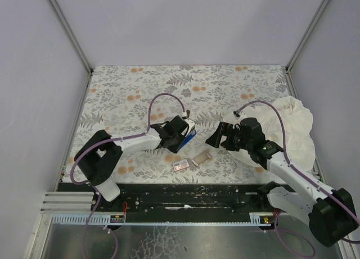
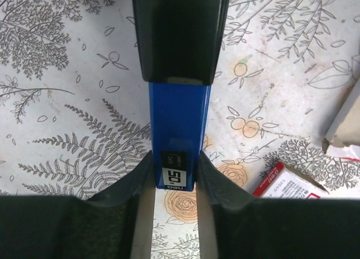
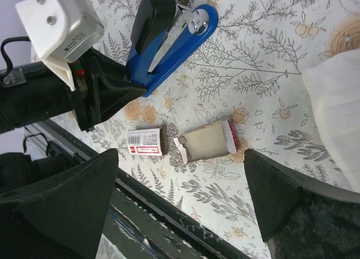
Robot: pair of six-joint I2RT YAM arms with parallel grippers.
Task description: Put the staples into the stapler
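The stapler [image 1: 192, 137] is gripped at its rear end by the left jaws, near the middle of the patterned worktop [image 1: 225, 85]. In the left wrist view its blue body [image 2: 179, 135] is seen pinched between the two fingers [image 2: 140, 203], which press against its sides. From the right wrist view the stapler [image 3: 174, 45] is seen hinged open, its black part and blue part spread in a V away from the left jaws. Whether it rests on the worktop cannot be told.

The right jaws are held wide open with nothing between them, the fingers [image 3: 62, 208] standing well apart at the edges of that view. They are placed to the right of the stapler, apart from it.

The box [image 1: 180, 166] of staples, white with a red label, is laid flat on the worktop nearer the front edge than the stapler. The tray [image 1: 201, 158], grey-tan, is laid just beside it on the right, with a narrow gap between them. Neither is touched by the jaws.

A white cloth [image 1: 292, 130] is bunched at the right side of the worktop, beside the right arm [image 1: 281, 163].
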